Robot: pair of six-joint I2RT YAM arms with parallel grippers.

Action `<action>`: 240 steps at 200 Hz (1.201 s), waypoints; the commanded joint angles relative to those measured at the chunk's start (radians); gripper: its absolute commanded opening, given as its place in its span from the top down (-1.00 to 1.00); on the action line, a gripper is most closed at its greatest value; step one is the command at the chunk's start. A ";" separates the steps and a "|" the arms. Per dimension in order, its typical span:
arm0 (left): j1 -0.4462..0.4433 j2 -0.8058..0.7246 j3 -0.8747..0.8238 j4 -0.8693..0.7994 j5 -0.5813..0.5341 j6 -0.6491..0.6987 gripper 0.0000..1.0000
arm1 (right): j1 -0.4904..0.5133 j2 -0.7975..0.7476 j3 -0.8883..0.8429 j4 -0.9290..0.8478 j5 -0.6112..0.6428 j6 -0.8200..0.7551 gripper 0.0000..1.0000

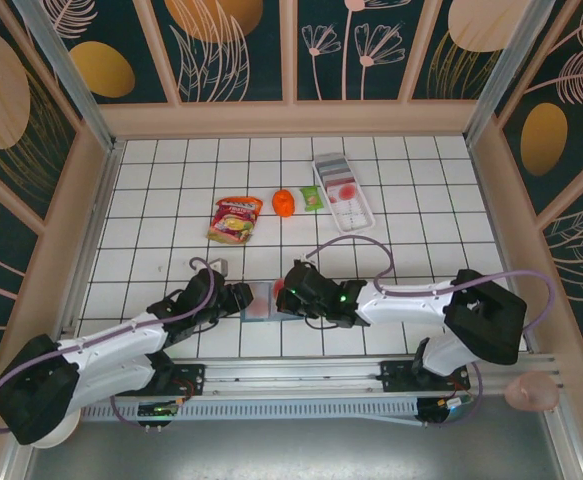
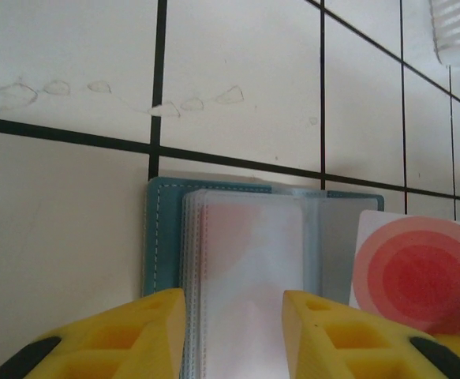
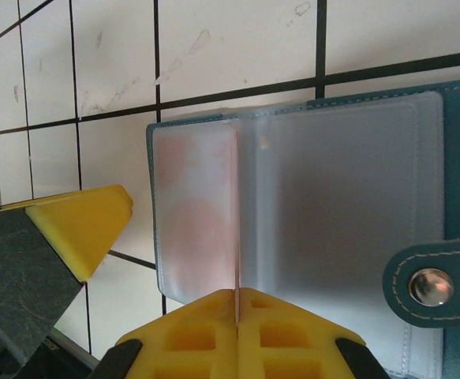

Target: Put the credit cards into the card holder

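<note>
Pinching a thin credit card (image 2: 419, 272), right pincer (image 3: 236, 304) overhangs stitched teal holder (image 3: 458, 158).

2 white arms (image 1: 111, 345), black joints (image 1: 486, 318) — lilac cables (image 1: 349, 238), yellow fingers (image 2: 135, 339)

Left end effector (image 2: 233, 304) low, jaws parted, right end effector (image 3: 236, 306) (facing it) — clamped

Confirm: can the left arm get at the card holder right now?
Probably yes. The left gripper sits over the card holder, clear sleeves between its fingers; the credit card in the right gripper stands aside.
</note>
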 commanded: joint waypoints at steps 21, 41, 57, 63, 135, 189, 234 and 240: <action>-0.006 0.066 -0.013 0.065 0.075 0.021 0.30 | 0.001 0.030 -0.012 0.047 -0.008 0.022 1.00; -0.006 0.084 -0.018 0.077 0.082 0.021 0.32 | -0.001 0.044 -0.009 0.057 -0.013 0.022 1.00; -0.006 0.089 -0.020 0.078 0.083 0.023 0.32 | -0.001 0.053 -0.011 0.066 -0.016 0.020 1.00; -0.006 0.090 -0.022 0.079 0.084 0.021 0.32 | 0.000 0.053 -0.014 0.080 -0.020 0.019 1.00; -0.006 0.072 -0.032 0.062 0.069 0.021 0.32 | -0.007 0.045 -0.018 0.033 0.007 0.003 1.00; -0.006 0.069 -0.039 0.063 0.069 0.017 0.34 | 0.004 0.095 -0.009 0.056 -0.022 0.011 1.00; -0.006 0.060 -0.048 0.063 0.066 0.015 0.34 | 0.014 0.100 -0.013 0.026 -0.033 0.022 1.00; -0.006 0.060 -0.049 0.064 0.066 0.014 0.34 | 0.018 0.107 -0.008 0.027 -0.034 0.022 1.00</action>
